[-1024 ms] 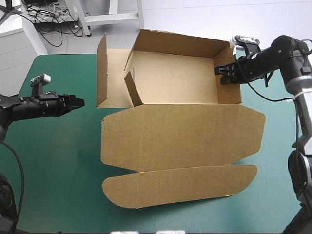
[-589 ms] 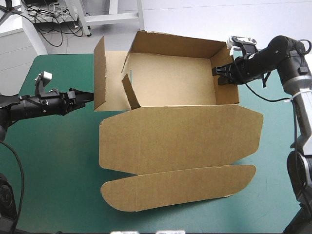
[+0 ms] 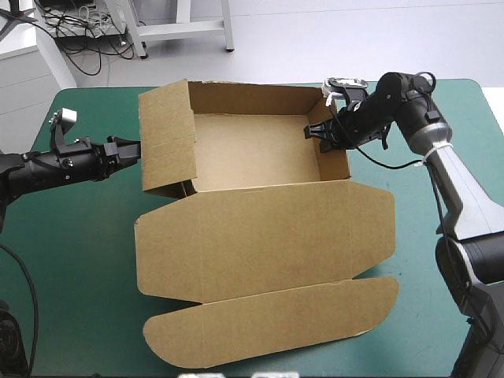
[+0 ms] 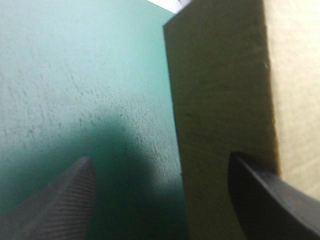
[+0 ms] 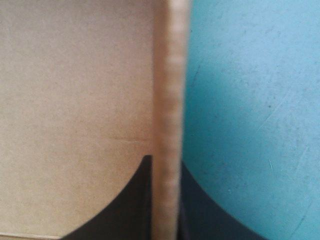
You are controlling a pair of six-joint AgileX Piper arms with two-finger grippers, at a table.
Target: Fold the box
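Bright, even light comes from overhead and the desk (image 3: 87,252) shows no glare. The box (image 3: 260,236) throws only a thin, soft shadow along its lid edges at 6 o'clock. Inside the tray, the corner at 8 o'clock is darker under the raised flap. Seen from the left gripper (image 4: 160,157), the flap's outer face is in deep shade, and a broad, soft-edged dark patch lies on the desk between the jaws. Seen from the right gripper (image 5: 165,160), the board edge between the jaws is very close and blurred. A faint shadow spreads on the desk beside it.
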